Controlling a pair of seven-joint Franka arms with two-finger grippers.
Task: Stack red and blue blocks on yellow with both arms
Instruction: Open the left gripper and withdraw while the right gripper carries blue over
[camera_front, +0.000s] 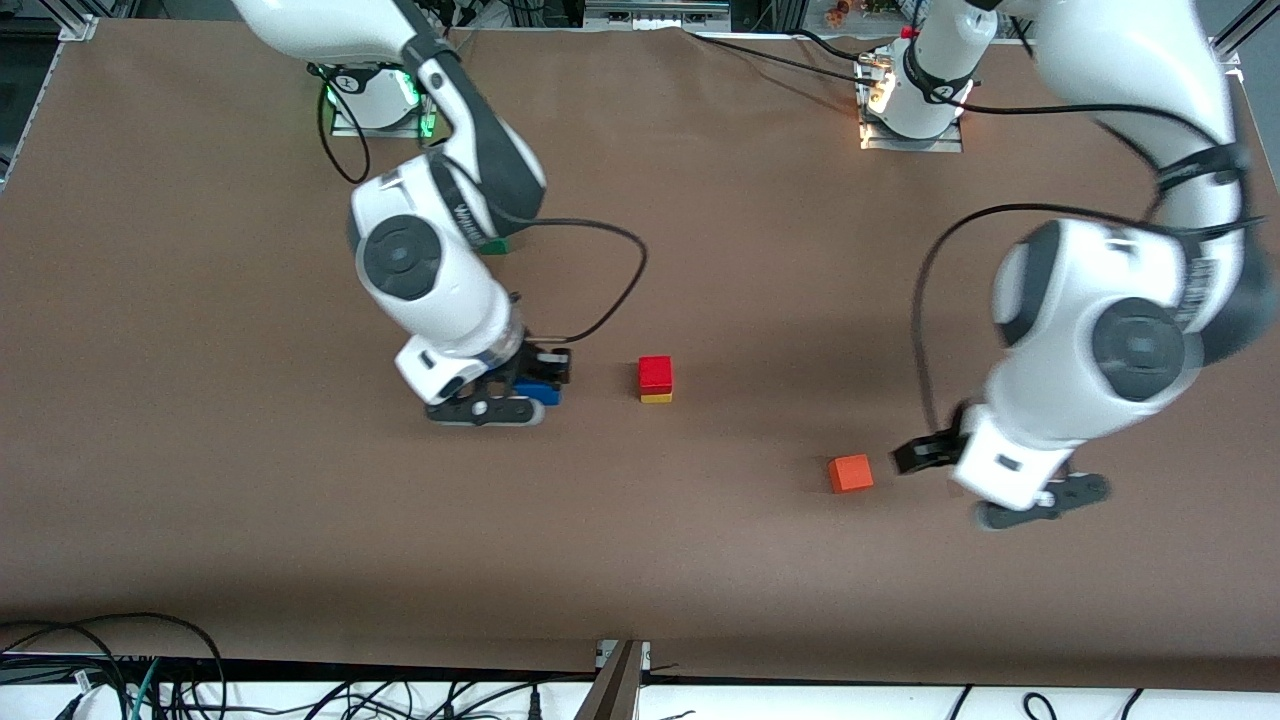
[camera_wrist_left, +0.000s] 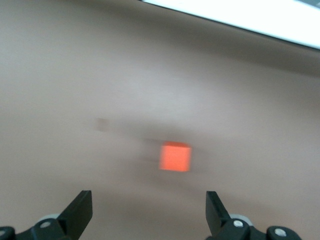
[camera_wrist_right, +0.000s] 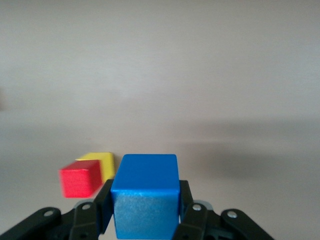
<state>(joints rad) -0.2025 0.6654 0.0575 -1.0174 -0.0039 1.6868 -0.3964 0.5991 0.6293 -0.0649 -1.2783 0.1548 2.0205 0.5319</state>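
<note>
Right claw (camera_wrist_right: 145, 220) pinches the blue block (camera_wrist_right: 145, 192) between its fingers, high over the table (camera_front: 200, 520) and toward the right arm's end of it, beside the small stack. You see the red block (camera_front: 655, 373) already sitting on the yellow block (camera_front: 656, 397) near the middle of the table, edges roughly flush, only a thin yellow strip showing under the red in the front view. From the right wrist view the red block sits slightly askew on the yellow one.

Left claw (camera_wrist_left: 149, 212) is spread wide and empty, held above the table near the orange block (camera_front: 850, 473), which is no part of the job. That arm appears to be moving.

Step in hand, as you can judge it: carrying blue to the stack; the red-on-yellow half looks done. Next move calls for moving blue across above the red top, centring it over the stack, then lowering straight and releasing gently.

Blue block looks matte and sharp-edged, gripped squarely on two side faces, upper face level. A green block (camera_front: 493, 246) peeks out under the right arm, well apart from the stack.
</note>
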